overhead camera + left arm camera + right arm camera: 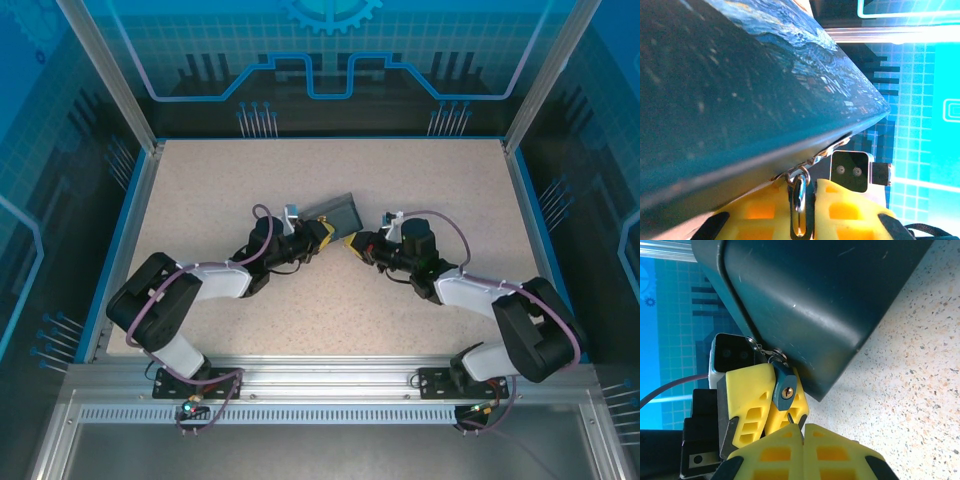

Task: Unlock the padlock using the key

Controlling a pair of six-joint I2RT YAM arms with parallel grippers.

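The padlock point(784, 387) is small and dark blue, with a brassy keyhole facing my right wrist camera. It hangs by its shackle from the latch of the painted tin point(810, 300). My left gripper point(807, 186) is shut on the padlock point(800, 192), and its yellow fingers point(747, 390) flank the lock body. My right gripper point(802, 429) is shut on the key point(789, 418). Only the key's thin dark tip pokes out, just below the keyhole and not in it. In the top view both grippers, left point(325, 232) and right point(356, 243), meet at the tin point(338, 211) mid-table.
The tin is tilted, its latch side lifted off the speckled table point(920, 365). Open table lies all around the arms point(420, 170). Blue-lit walls and a metal frame point(130, 90) enclose the workspace.
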